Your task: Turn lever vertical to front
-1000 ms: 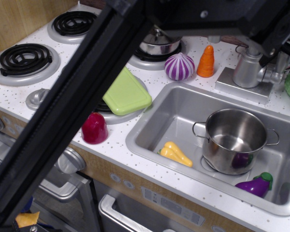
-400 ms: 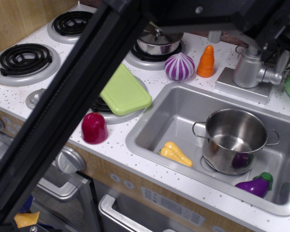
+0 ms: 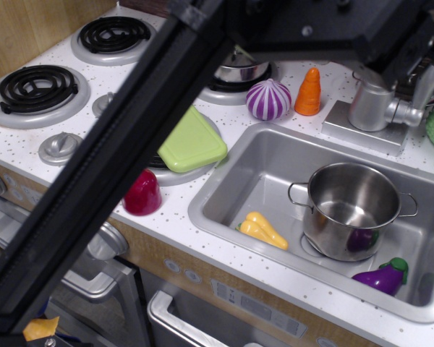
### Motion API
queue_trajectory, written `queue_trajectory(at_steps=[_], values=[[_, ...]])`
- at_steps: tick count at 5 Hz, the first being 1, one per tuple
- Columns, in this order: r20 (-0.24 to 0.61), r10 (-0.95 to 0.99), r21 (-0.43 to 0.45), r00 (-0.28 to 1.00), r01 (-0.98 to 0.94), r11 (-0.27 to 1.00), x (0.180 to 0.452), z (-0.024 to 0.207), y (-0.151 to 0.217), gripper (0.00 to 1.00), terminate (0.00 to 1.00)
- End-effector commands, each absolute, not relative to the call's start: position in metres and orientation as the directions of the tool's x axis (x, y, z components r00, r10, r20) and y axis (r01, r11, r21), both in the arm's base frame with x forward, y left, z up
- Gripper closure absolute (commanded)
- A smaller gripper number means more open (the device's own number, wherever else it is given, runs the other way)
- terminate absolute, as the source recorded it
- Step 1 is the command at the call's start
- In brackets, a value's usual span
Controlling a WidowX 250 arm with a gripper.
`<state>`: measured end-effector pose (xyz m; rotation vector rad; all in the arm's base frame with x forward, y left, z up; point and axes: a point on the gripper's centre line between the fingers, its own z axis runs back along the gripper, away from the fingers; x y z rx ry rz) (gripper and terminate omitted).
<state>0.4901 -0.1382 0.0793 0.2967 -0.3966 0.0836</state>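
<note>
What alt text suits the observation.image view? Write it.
A black robot arm crosses a toy kitchen, its gripper by the small silver-grey faucet lever at top right. Below, a grey sink holds a steel pot, yellow toy and purple eggplant.

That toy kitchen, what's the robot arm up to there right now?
The arm reaches across the counter to the faucet at the back right of the sink. Its tool sits by the lever, which points upward; whether it grips it is unclear. A pot, yellow toy and eggplant lie in the sink.
</note>
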Motion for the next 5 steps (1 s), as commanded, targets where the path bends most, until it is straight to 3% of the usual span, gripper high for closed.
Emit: queue_trajectory(at_steps=[1, 3, 4, 5], values=[[0.461, 0.066, 0.216, 0.885, -0.184, 0.959, 0.489, 0.111, -0.143, 1.0, 0.0], [0.429, 0.161, 0.19, 0.889, -0.263, 0.946, 0.449, 0.107, -0.159, 1.0, 0.0], [0.366, 0.203, 0.127, 0.908, -0.264, 0.956, 0.433, 0.097, -0.157, 1.0, 0.0], [0.352, 0.216, 0.103, 0.911, -0.267, 0.958, 0.429, 0.089, -0.157, 1.0, 0.0]])
